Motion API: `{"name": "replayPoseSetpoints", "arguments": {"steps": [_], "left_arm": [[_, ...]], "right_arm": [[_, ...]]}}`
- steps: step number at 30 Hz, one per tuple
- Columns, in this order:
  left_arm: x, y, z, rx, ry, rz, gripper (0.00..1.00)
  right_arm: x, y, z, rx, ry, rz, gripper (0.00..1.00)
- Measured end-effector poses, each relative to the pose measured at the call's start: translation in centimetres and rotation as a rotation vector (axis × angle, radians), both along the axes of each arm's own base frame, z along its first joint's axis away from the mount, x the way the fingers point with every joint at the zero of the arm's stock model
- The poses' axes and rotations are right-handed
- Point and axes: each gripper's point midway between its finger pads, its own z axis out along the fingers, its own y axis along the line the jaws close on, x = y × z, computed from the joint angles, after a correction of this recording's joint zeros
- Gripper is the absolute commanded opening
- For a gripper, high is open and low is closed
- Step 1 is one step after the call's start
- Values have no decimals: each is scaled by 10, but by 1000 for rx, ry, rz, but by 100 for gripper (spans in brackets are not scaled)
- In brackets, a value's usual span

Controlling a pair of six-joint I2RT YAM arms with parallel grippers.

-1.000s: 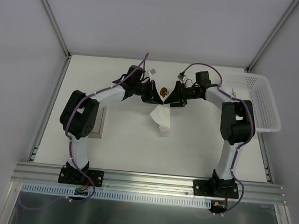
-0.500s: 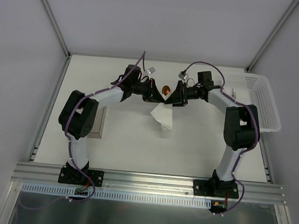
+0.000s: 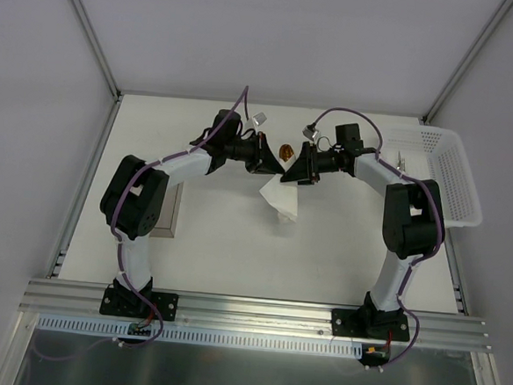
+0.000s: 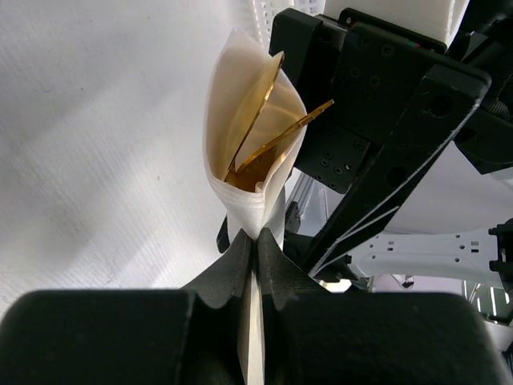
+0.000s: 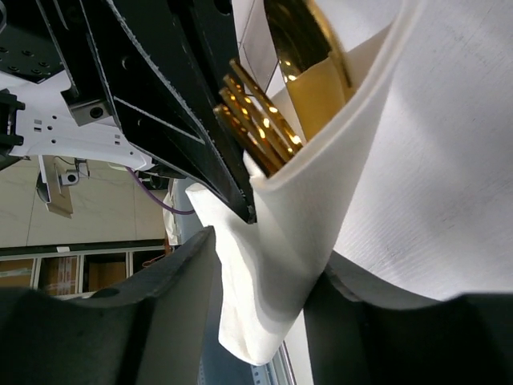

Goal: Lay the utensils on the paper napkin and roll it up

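The paper napkin (image 3: 280,199) is wrapped loosely round the gold utensils (image 3: 286,151) and held above the table between both grippers, its loose tail hanging down. My left gripper (image 3: 268,158) is shut on a pinched fold of the napkin (image 4: 240,184), the fingertips meeting at the left gripper's tip (image 4: 256,241). In that view the napkin forms a cone holding the gold utensils (image 4: 260,108). My right gripper (image 3: 296,170) (image 5: 268,253) is closing round the napkin bundle (image 5: 280,241). The fork tines (image 5: 256,120) and spoon bowl (image 5: 309,40) stick out of it.
A white perforated basket (image 3: 456,176) stands at the far right of the table. A flat grey block (image 3: 174,211) lies at the left, beside the left arm's elbow. The two grippers are nearly touching at the far middle of the table.
Both grippers have risen a little with the bundle. The napkin's hanging tail has moved slightly right. The right arm's elbow has swung right.
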Motion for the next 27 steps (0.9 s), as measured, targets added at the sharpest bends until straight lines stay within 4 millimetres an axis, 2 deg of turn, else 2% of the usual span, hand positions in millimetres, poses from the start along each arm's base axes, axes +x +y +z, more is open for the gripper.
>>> {"name": "replayPoseSetpoints", "arguments": {"steps": [12,13,18,22,27], "left_arm": [[-3,-1,7,-21,0,-14,0],[-3,-1,8,-22,0,-15,0],[3,5,14,-22,-20,12,35],[23,26,33,18,-96,104,45],[53,72,88,100,-297,253,59]], "right_arm": [[-1,0,-2,-8,25,-12,9],[-1,0,-2,-8,29,-14,3],[2,2,1,-4,48,-27,0],[6,6,1,-2,77,-58,0],[19,6,-7,-51,148,-166,0]]}}
